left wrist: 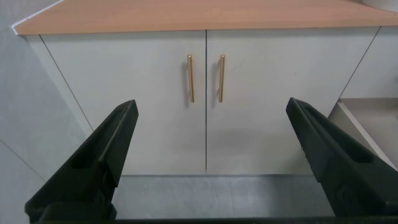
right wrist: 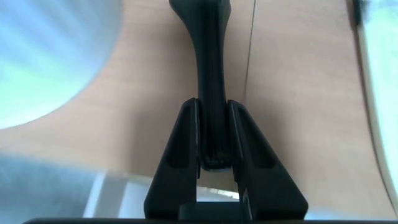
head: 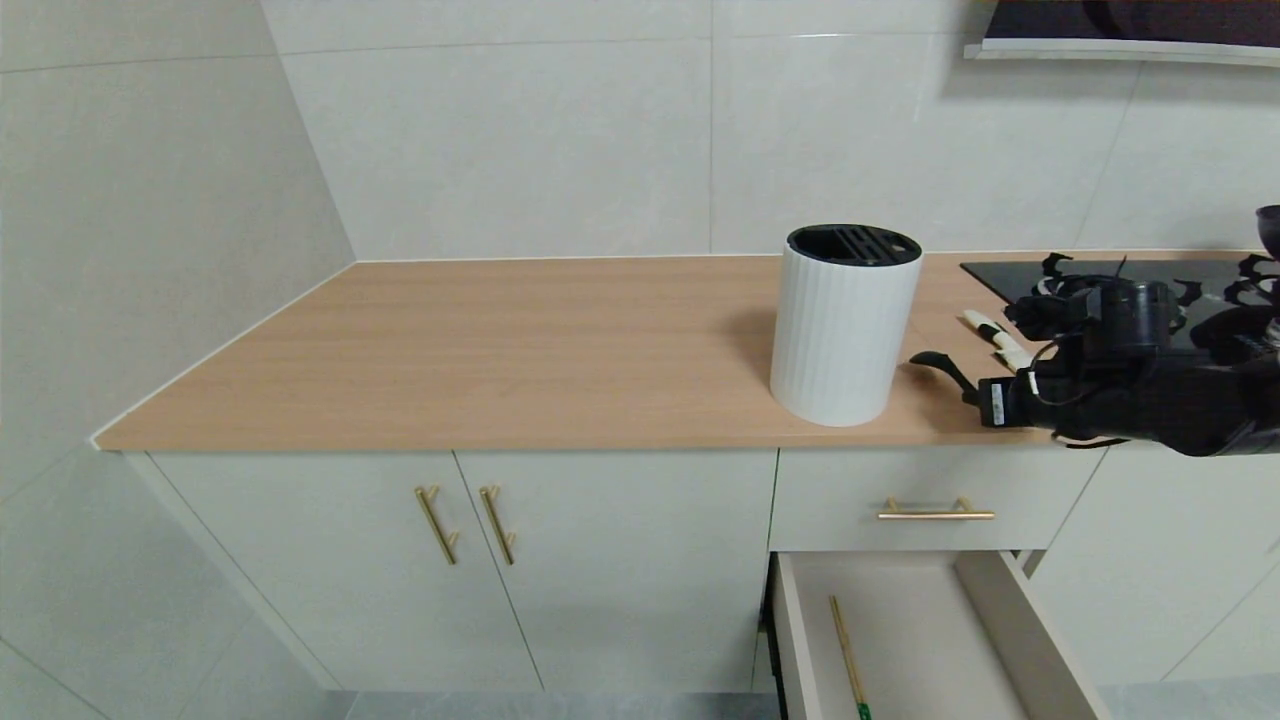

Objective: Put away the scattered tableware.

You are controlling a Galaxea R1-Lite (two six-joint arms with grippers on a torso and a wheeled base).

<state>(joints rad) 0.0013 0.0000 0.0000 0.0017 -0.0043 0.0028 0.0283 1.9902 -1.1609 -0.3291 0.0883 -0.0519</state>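
Black utensil [head: 938, 368] sits clamped in the right gripper [head: 972, 392], held low over the wooden countertop [head: 500, 350] at about 3 o'clock from the white ribbed holder [head: 845, 325]. Its free end points toward the holder without touching it. It looks to be a spatula or spoon, since its wider head shows beyond the gripper. At roughly 2 o'clock from the holder a pale-handled piece [head: 993, 337], possibly a knife, lies on the countertop just beside the edge of the black cooktop [head: 1090, 275]. At 6 o'clock from the holder, below a closed drawer [head: 935, 490], an open drawer [head: 985, 620] holds a single chopstick lying lengthwise.

From the left wrist, the left gripper [left wrist: 210, 106] faces two white cabinet doors [left wrist: 124, 99] under the countertop edge [left wrist: 186, 12]. Its jaws stand wide apart with nothing between them.

From the right wrist, the right gripper [right wrist: 211, 109] has both fingers [right wrist: 186, 143] pressed against the slim black handle of the utensil [right wrist: 208, 50], which runs straight out over the countertop [right wrist: 292, 93]. The holder [right wrist: 50, 56] shows as a blurred pale curve near the handle's far end.
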